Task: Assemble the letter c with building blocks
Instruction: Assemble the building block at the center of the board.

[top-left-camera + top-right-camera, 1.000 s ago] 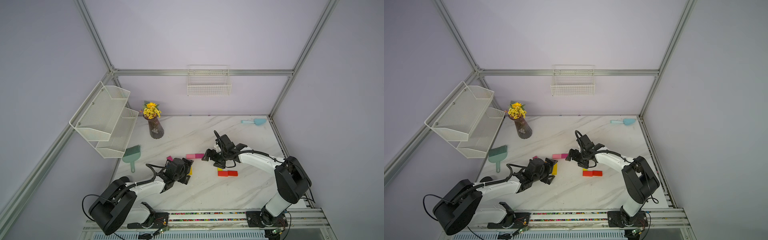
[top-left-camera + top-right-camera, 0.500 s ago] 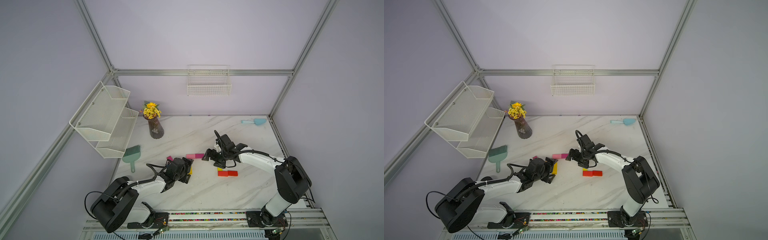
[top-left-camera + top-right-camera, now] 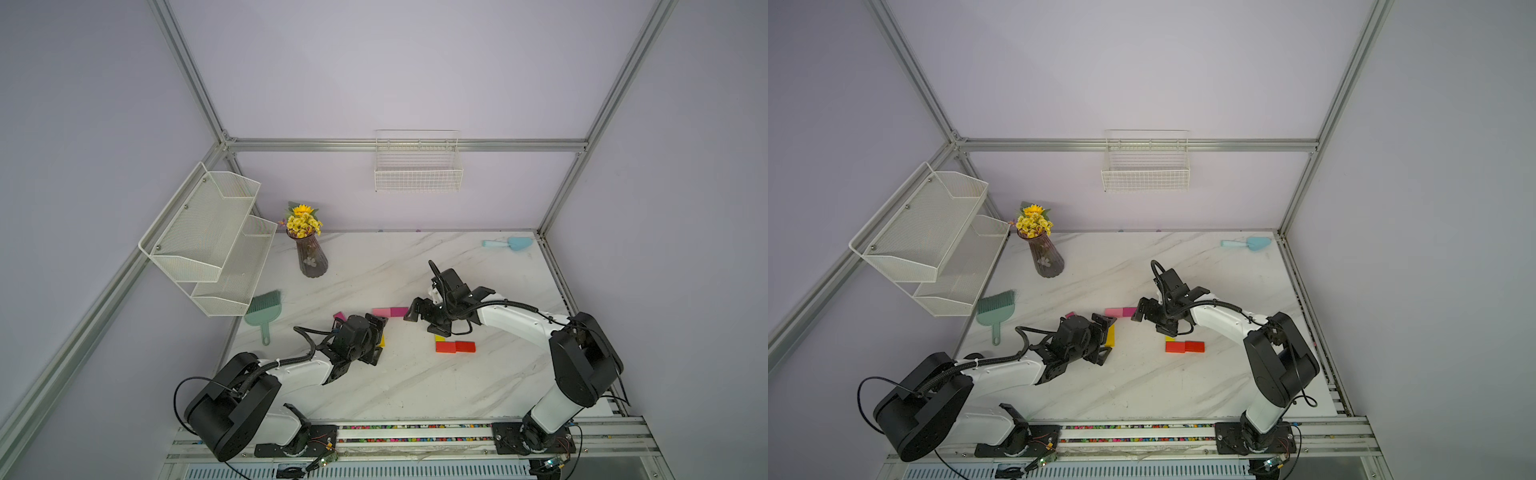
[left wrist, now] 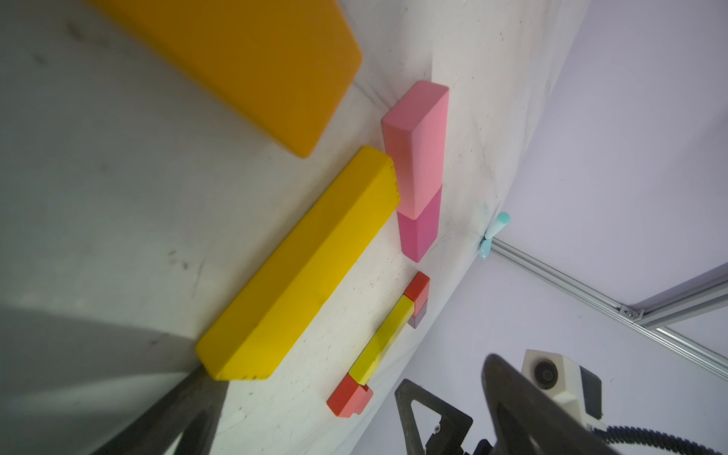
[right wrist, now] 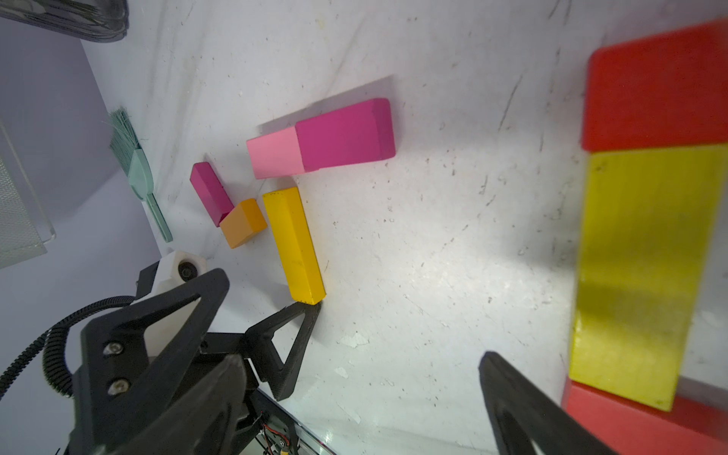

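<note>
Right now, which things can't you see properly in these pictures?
- Long yellow block: mostly hidden under the left arm in both top views.
- Orange block: blurred and cut off by the edge, left wrist view.
- Red block: cut off by the edge, right wrist view.
- Beads along the front rail: too small to tell apart, top views.

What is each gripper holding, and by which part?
Nothing is held. The left gripper and the right gripper both stand open and empty; the long yellow block lies free beside the left one.
</note>
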{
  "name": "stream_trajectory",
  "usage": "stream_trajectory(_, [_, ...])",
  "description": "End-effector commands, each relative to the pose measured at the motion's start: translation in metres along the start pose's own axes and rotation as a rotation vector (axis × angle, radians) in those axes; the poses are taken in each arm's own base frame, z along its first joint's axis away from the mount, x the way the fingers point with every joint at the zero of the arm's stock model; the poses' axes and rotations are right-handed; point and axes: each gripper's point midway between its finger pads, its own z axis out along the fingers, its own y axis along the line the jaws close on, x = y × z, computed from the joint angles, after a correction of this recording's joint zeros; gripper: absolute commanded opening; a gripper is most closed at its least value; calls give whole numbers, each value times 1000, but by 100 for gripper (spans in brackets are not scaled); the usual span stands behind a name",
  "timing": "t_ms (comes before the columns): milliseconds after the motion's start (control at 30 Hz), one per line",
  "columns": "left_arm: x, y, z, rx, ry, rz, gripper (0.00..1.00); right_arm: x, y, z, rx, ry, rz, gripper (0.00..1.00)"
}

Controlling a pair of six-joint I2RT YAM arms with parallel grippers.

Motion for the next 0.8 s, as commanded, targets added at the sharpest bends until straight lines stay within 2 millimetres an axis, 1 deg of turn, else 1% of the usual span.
stream_trajectory(0, [-2,-12,1,43,-8,-13,100,-4,3,-5,-7,-5,0,95])
stream_trajectory(33, [-2,-13,1,43,-7,-14,100,0,-2,-5,14,10,11,95])
stream_trajectory(767, [-7,-16,1,48,-6,-16,100,-2,-3,-3,17,11,16,95])
